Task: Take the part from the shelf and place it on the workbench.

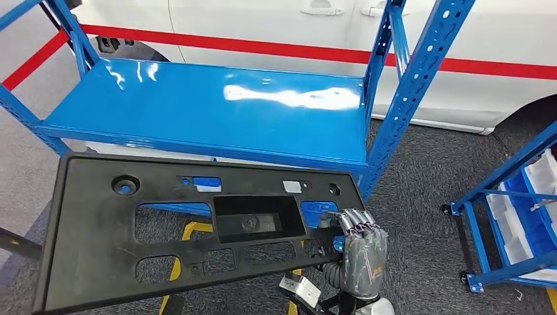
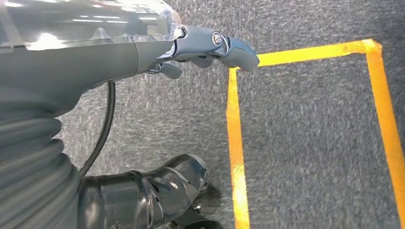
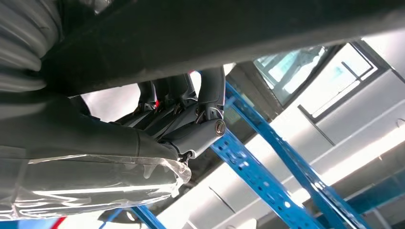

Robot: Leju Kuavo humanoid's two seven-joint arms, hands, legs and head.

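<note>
The part is a long black plastic panel [image 1: 98, 216] with several cut-outs, held level in the air in front of the blue shelf [image 1: 197, 105]. My right hand [image 1: 362, 252] grips its near right edge from below, fingers hooked up over the rim. In the right wrist view the fingers [image 3: 191, 119] curl over the far side of the panel [image 3: 215, 28]. My left hand [image 2: 210, 45] hangs over the grey carpet with its thumb stretched out and nothing in it.
The shelf board is bare and glossy, with blue perforated uprights [image 1: 420, 72] at its right. Behind it stands a white car with a red tape strung in front of it. A blue cart with white bins [image 1: 525, 216] is at the right. Yellow tape [image 2: 236, 143] marks the floor.
</note>
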